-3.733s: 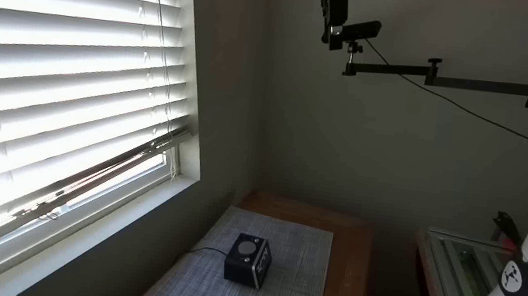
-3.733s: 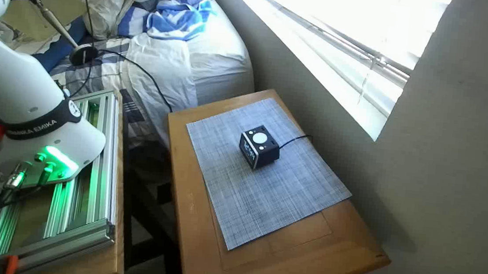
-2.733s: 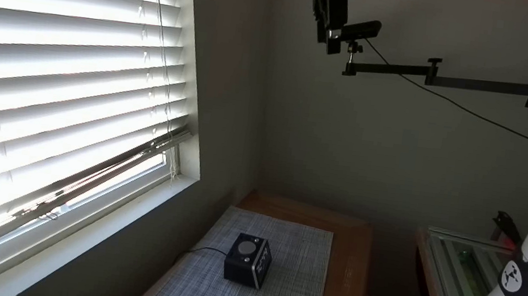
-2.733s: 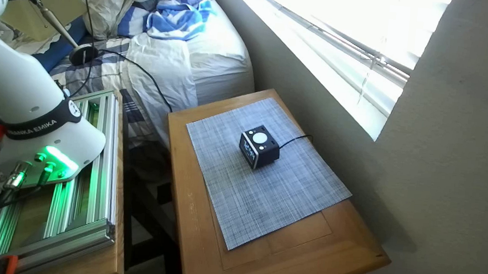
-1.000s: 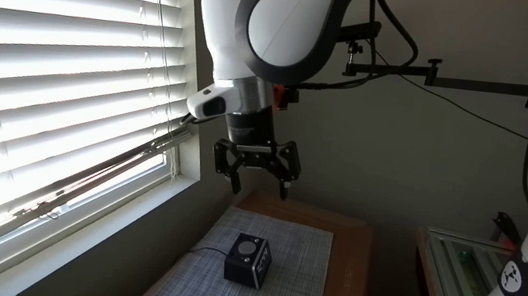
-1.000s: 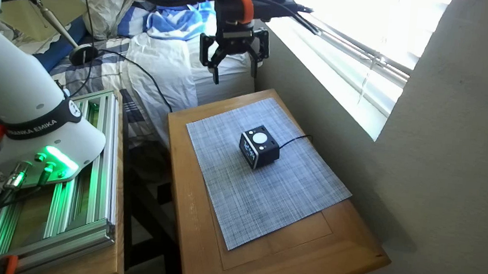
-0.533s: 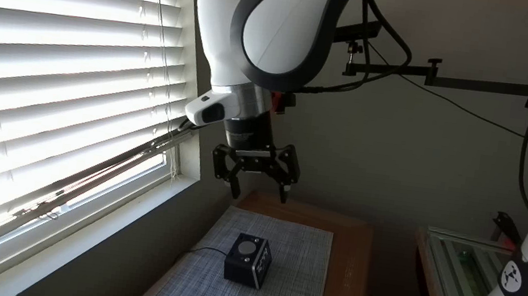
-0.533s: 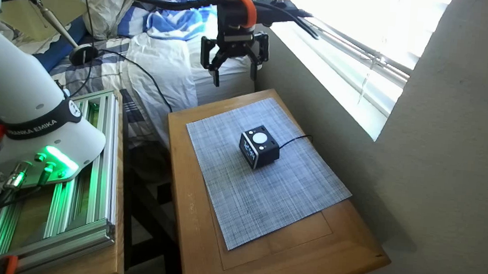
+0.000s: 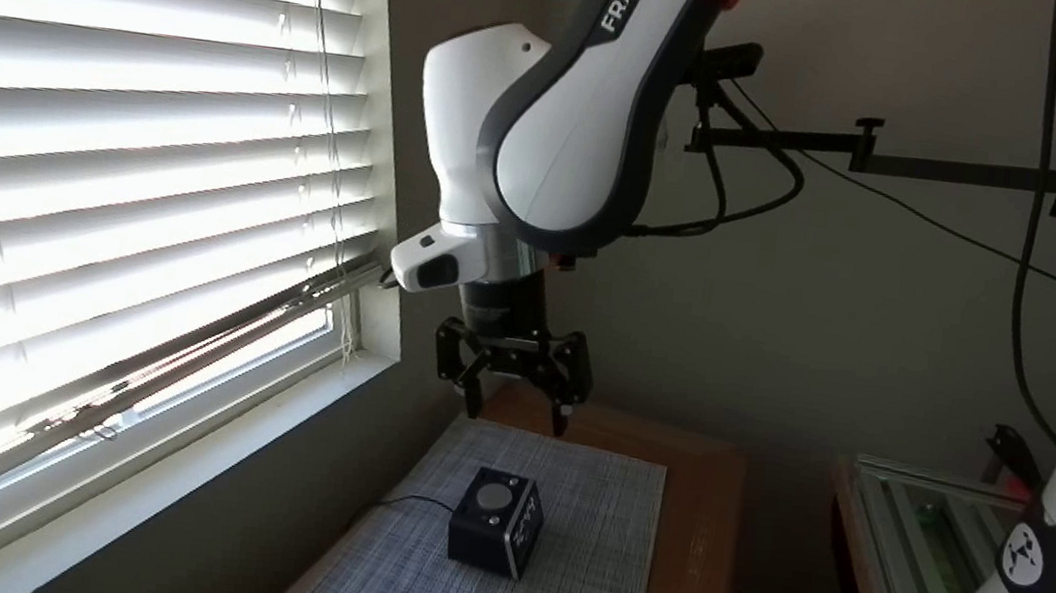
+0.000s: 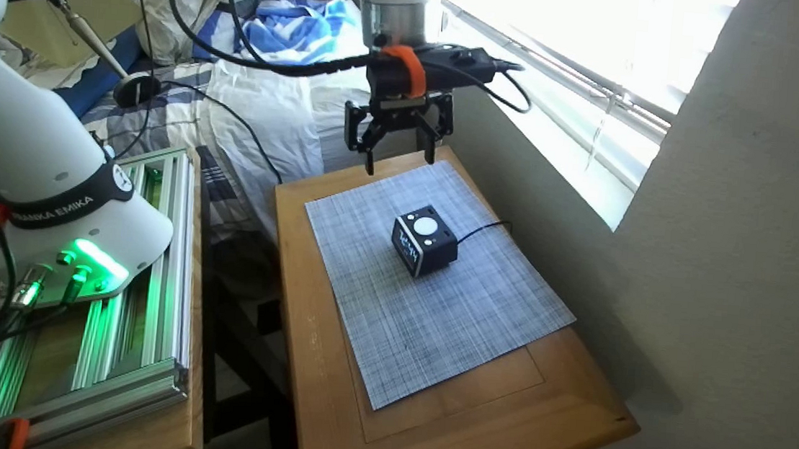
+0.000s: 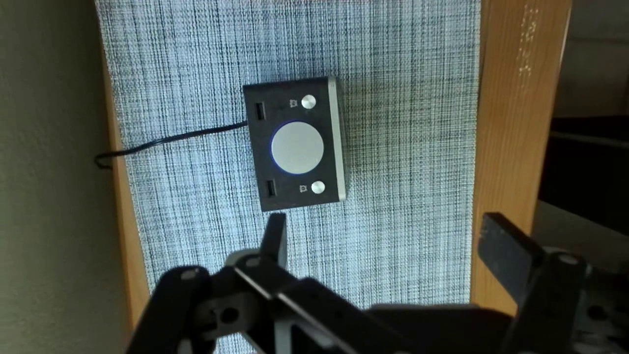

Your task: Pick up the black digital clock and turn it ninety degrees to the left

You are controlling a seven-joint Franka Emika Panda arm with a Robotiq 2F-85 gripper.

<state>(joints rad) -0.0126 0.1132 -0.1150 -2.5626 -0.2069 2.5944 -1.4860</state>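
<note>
The black digital clock (image 9: 491,532) stands upright on a grey woven mat, and it also shows in an exterior view (image 10: 425,242), where its lit display faces the robot's base. The wrist view shows the clock from above (image 11: 296,147), with its round silver button and a cable at the back. My gripper (image 9: 516,420) is open and empty, fingers pointing down. It hangs above the clock and off to one side, apart from it, as an exterior view (image 10: 399,164) shows. In the wrist view the clock lies ahead of the fingertips (image 11: 384,219), offset towards the left finger.
The mat (image 10: 448,330) lies on a wooden table (image 10: 468,433). The clock's cable (image 10: 484,227) runs to the wall side. A window with blinds (image 9: 128,187) and its sill stand close beside the table. A bed (image 10: 352,104) is behind; the robot's base frame (image 10: 169,291) stands alongside.
The arm and gripper came into view between 2.7 and 1.0 seconds ago. Since then the open gripper has moved down and closer to the clock. The clock has not moved.
</note>
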